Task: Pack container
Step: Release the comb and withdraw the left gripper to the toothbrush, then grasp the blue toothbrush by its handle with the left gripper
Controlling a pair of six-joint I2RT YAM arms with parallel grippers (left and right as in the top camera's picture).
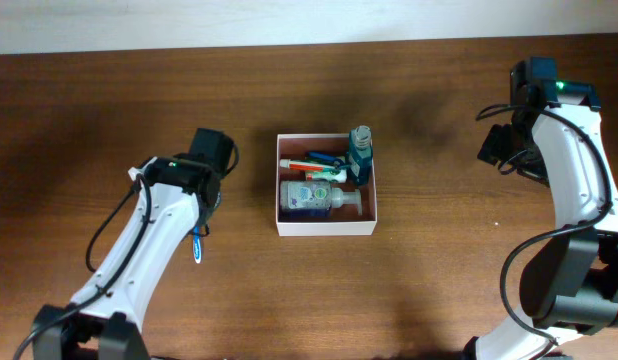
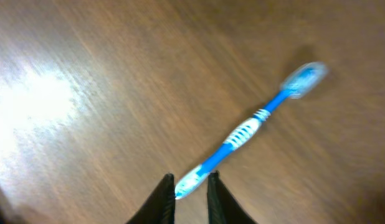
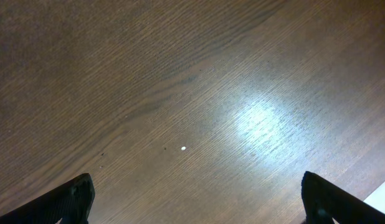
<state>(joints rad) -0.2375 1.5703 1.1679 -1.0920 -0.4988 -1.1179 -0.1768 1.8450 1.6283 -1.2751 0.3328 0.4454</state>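
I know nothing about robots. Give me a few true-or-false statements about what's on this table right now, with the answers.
1. The blue toothbrush lies on the table below the left claw, outside the container. True.
2. The container is empty. False: it holds a pump bottle and other toiletries.
3. The right claw grips a bottle. False: it is open, with nothing between its fingers.
4. The container stands near the middle of the table. True.

- No text, brand or number is readable in any view.
- The pump bottle in the container carries a label with purple print, too small to read.
- The toothbrush, lying on the table below the left fingers, shows only white stripes.
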